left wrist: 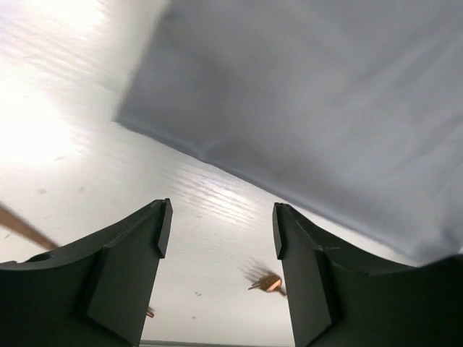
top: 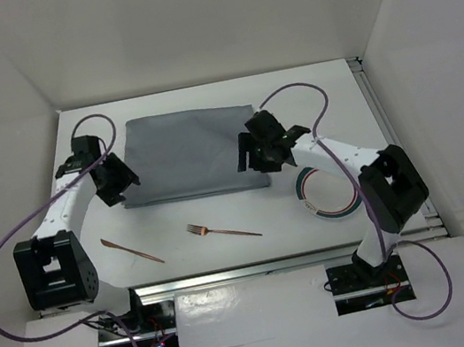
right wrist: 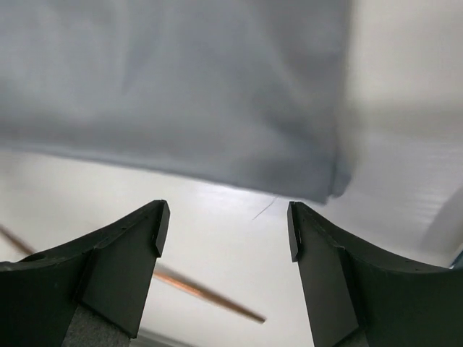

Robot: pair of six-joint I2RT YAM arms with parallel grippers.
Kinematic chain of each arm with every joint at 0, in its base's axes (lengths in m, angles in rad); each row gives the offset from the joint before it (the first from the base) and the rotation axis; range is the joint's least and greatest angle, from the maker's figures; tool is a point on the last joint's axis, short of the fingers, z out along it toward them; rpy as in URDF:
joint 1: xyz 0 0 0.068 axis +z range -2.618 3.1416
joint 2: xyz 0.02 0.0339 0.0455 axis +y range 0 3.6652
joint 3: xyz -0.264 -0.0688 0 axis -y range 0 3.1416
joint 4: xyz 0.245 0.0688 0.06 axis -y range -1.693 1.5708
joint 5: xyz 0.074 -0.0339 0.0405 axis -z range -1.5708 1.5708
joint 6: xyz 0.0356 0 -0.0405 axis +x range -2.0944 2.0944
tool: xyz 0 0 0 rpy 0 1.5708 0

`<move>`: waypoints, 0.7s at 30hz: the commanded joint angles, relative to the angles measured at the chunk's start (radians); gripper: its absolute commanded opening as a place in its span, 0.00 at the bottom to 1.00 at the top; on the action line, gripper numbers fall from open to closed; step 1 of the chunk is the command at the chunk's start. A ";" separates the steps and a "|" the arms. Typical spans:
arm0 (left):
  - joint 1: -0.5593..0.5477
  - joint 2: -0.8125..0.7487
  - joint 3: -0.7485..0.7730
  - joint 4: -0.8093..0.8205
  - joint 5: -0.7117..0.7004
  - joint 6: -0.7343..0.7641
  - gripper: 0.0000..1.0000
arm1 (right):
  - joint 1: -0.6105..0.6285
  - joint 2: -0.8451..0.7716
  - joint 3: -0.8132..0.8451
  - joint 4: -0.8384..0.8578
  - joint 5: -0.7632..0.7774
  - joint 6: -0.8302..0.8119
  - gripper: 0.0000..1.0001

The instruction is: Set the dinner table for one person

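Note:
The white dinner table [top: 177, 219] carries a grey cloth mat [top: 193, 153] spread flat at its back middle. My left gripper [top: 119, 183] hovers at the mat's front left corner, open and empty. At the mat's front right corner my right gripper [top: 256, 156] is also open and empty. A copper fork [top: 222, 230] and a copper knife [top: 131, 250] lie in front of the mat. The left wrist view shows the mat [left wrist: 325, 108], my open gripper [left wrist: 221, 228] and the fork's tines [left wrist: 266, 280]. The right wrist view has the mat [right wrist: 181, 87], the fork's handle [right wrist: 210, 293] and my open gripper [right wrist: 224, 228].
A white plate with a coloured rim [top: 313, 200] lies right of the mat, partly under my right arm. Aluminium rails run along the table's near edge [top: 249, 271] and right edge [top: 378, 112]. White walls enclose the table.

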 commanded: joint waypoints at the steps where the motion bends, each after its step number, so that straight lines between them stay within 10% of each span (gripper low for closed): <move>1: 0.063 -0.029 0.016 -0.085 -0.152 -0.065 0.73 | 0.037 -0.111 0.016 0.018 -0.038 0.034 0.77; 12: 0.170 0.160 -0.087 0.093 0.127 -0.053 0.89 | 0.023 -0.355 -0.300 0.097 -0.144 0.218 0.76; 21: 0.179 0.289 -0.019 0.139 0.094 -0.088 0.80 | 0.001 -0.429 -0.533 0.284 -0.120 0.561 0.79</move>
